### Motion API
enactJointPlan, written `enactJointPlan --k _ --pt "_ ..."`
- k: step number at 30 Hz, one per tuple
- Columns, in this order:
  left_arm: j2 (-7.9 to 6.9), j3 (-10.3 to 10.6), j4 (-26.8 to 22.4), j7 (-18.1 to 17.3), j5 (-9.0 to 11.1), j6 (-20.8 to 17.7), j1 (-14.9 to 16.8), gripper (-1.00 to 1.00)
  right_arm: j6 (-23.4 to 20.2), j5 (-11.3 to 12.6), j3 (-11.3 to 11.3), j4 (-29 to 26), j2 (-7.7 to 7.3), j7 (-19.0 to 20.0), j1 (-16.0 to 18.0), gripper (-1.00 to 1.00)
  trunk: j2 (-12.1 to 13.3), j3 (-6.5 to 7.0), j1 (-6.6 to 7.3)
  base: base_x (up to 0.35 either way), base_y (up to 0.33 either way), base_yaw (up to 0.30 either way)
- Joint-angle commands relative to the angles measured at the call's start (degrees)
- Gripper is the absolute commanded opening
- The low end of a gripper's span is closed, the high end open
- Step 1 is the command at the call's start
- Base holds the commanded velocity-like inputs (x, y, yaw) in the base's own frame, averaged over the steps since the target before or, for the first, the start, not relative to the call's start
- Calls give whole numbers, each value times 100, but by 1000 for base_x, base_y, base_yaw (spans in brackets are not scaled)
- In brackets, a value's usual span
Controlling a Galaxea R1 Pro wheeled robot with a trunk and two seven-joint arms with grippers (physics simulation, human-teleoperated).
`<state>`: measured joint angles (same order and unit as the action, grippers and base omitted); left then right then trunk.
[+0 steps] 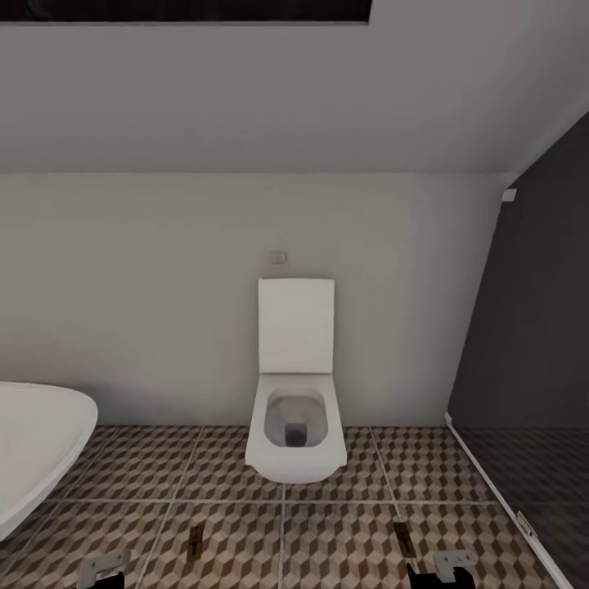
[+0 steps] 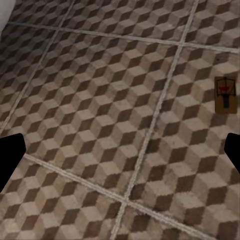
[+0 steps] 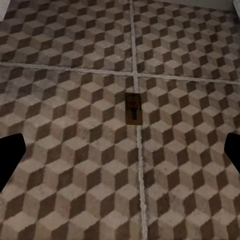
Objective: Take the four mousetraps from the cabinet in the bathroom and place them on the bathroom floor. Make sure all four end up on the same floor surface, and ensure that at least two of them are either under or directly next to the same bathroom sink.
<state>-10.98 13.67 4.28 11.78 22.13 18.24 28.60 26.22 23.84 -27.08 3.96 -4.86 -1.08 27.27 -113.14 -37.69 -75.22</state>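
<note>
Two mousetraps lie flat on the bathroom floor (image 1: 327, 540), small tan boards with dark wire. The left mousetrap (image 1: 194, 542) shows a red mark in the left wrist view (image 2: 225, 94); the right mousetrap (image 1: 402, 536) lies on a grout line in the right wrist view (image 3: 133, 107). Each lies ahead of its arm: the left end effector (image 1: 103, 568) is near the left one, the right end effector (image 1: 448, 564) near the right one, neither touching. Both end effectors are spread wide and empty, dark fingertips (image 3: 10, 155) far apart. The floor tiles carry a brown, beige and cream cube print. A white toilet (image 1: 294, 409) stands against the pale wall, a curved white bathtub (image 1: 33, 450) left, a dark panel (image 1: 532, 368) right
</note>
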Motion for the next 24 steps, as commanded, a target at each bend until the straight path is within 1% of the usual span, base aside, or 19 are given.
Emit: enactJointPlan --k 1,19,24 --pt "4 48 20 3 33 28 8 100 24 24 -49 17 5 -12 7 100 38 12 23 0 0 0" --pt "-2 48 26 -24 29 24 -3 100 25 24 -51 17 11 -15 7 100 760 336 419 0 0 0" --pt "12 49 27 -26 29 29 -7 100 25 24 -51 17 11 -15 7 100 760 336 419 0 0 0"
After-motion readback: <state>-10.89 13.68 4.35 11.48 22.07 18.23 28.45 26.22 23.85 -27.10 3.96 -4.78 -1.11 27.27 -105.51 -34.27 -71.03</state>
